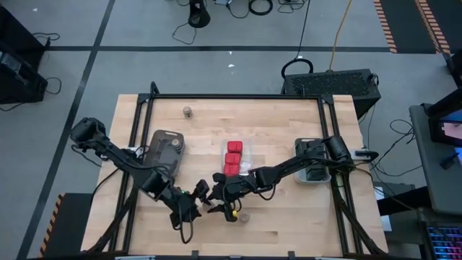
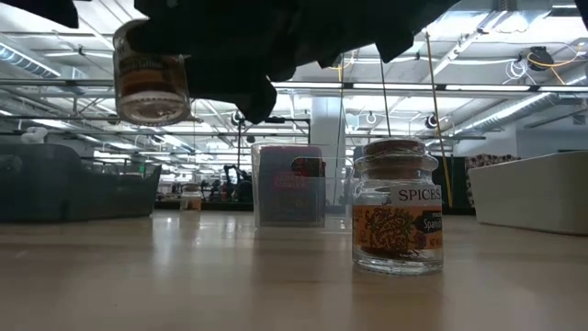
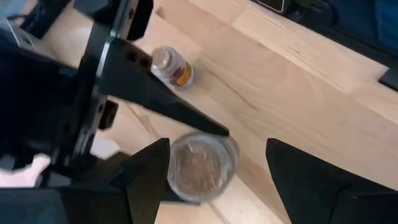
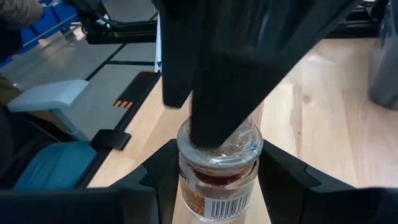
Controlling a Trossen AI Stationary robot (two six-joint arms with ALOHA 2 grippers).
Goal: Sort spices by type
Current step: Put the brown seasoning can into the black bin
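A small round brownish spice jar (image 2: 152, 74) hangs in the air between both grippers near the table's near edge. My right gripper (image 4: 217, 165) is shut on this jar (image 4: 217, 186). My left gripper (image 3: 217, 146) is open, its fingers on either side of the same jar (image 3: 202, 168). A second jar (image 2: 397, 221) stands upright on its base on the wood, also seen from above (image 1: 245, 215). A third jar (image 1: 186, 111) stands near the far edge. Three red boxes (image 1: 232, 155) lie in a clear tray. A black box shows on the floor beyond the table's far edge. My right gripper pinches the jar's glass body (image 4: 205, 177) between its two fingers (image 4: 163, 180). The jar is lifted clear of the table. My left gripper has one finger (image 3: 149, 180) close against the jar's side and the other finger well apart; I cannot tell whether it touches.
A dark grey tray (image 1: 164, 148) sits at the table's left, and a pale tray (image 1: 315, 175) lies under the right arm. The clear tray (image 2: 289, 184) stands mid-table. Bare wood (image 1: 289, 217) lies along the near edge to the right.
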